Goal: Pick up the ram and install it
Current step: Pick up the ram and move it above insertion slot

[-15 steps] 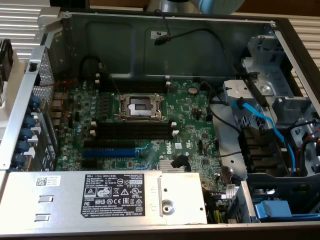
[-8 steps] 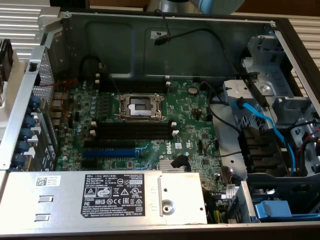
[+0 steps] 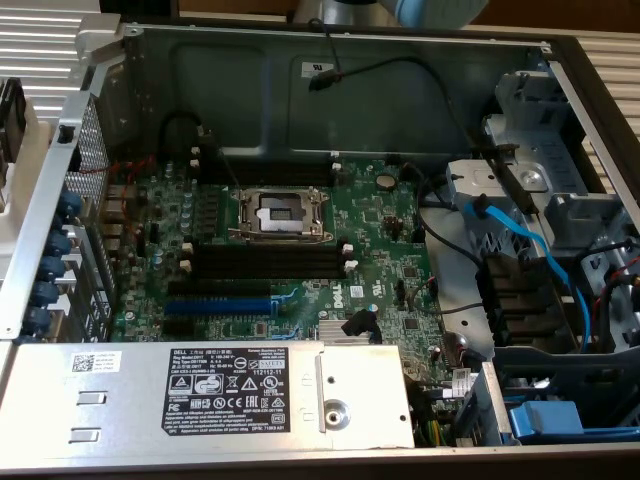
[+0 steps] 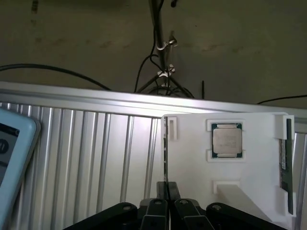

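Note:
In the wrist view a thin dark ram (image 4: 165,153) stands on edge along one side of a white holder (image 4: 192,163), seen edge-on. My gripper (image 4: 167,189) sits right over its near end, its two black fingers pressed together around the stick. A second dark-green stick (image 4: 287,163) with a white label lies along the holder's opposite side. In the exterior view the open computer case shows the green motherboard (image 3: 380,230) with long black slots (image 3: 270,262) with white end clips. Part of the arm (image 3: 430,10) shows at the top edge, behind the case.
A processor chip (image 4: 227,140) rests in the middle of the holder, which sits on a ribbed metal surface (image 4: 96,153). On the board are the open CPU socket (image 3: 278,213), a blue slot (image 3: 220,305), blue cables (image 3: 520,240) and the grey power supply (image 3: 200,395).

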`<state>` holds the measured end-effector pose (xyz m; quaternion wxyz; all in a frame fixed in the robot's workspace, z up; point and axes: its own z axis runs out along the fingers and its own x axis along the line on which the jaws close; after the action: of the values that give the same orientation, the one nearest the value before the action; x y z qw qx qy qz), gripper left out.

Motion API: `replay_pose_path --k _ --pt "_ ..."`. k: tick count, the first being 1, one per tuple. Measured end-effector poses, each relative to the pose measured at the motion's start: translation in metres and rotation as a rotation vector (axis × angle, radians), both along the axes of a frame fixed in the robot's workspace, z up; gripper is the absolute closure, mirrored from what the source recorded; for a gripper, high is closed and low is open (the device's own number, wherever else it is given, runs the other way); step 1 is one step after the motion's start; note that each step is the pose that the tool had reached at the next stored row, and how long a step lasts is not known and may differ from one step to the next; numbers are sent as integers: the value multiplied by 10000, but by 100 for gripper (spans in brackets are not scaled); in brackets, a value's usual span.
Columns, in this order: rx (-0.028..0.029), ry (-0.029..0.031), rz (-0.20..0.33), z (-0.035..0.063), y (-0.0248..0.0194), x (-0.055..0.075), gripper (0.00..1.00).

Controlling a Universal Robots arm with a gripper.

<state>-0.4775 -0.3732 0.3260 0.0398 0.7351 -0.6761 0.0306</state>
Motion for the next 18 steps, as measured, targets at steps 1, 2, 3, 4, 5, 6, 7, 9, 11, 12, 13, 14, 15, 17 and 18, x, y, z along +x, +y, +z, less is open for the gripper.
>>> replay_pose_path --k 1,2,3,4,5,6,7,9,11,12,13,14,15,17,18 --pt "-71 -19 0 10 1 2 88" --pt "-127 -70 0 17 11 2 88" --pt "-155 -157 -2 18 19 2 88" --pt "-156 -201 -7 17 23 2 88" --pt "-156 -204 -7 16 24 2 88" --pt "-156 -203 -7 17 24 2 88" --pt "-158 -202 -15 18 24 2 88" --pt "-159 -240 -30 32 26 3 88" --pt "-139 -356 -31 60 26 35 88" --pt "-130 -399 -32 69 26 50 88" --pt "-120 -446 -32 74 26 65 88" --pt "-113 -486 -32 83 26 81 88" --pt "-111 -513 -33 97 26 95 88" --pt "-111 -556 -36 133 26 116 88" --pt "-110 -566 -44 141 27 118 88"
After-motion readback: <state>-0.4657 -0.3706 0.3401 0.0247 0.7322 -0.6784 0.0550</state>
